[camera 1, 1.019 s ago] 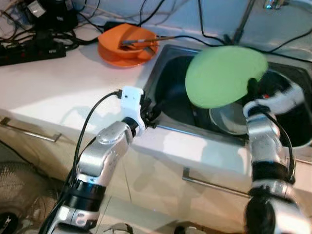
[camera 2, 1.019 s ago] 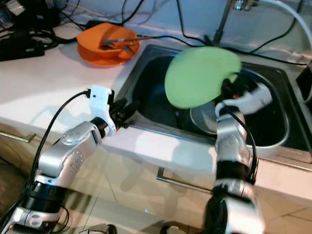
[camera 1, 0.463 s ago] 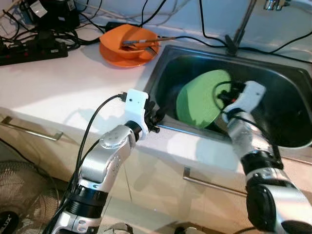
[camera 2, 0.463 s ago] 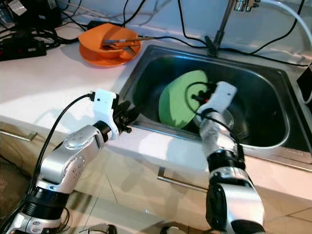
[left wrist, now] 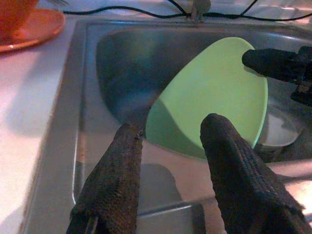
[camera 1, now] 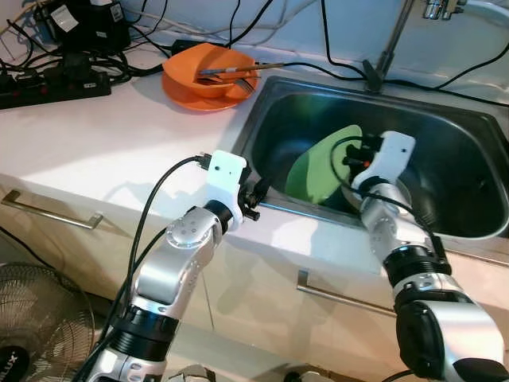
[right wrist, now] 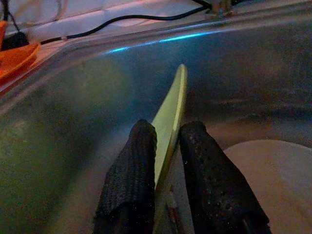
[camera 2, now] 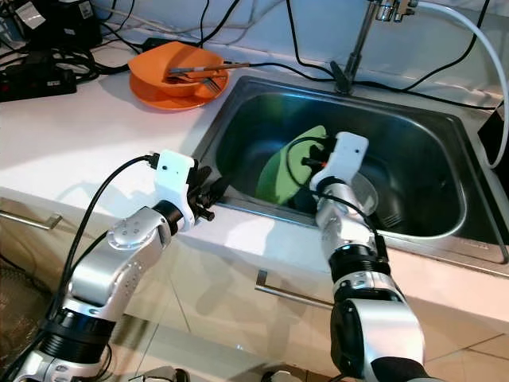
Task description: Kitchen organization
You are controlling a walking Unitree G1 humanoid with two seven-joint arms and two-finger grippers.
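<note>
The right pincer (right wrist: 165, 146) pinched the green plate (camera 1: 322, 163) by its rim inside the sink (camera 1: 461, 139), left pincer (left wrist: 170, 161) parted nearby; that thin edge-grip risked slipping onto the dish below.

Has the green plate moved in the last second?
Yes. The right gripper has lowered the green plate from above the sink rim down into the basin, tilted on edge.
</note>
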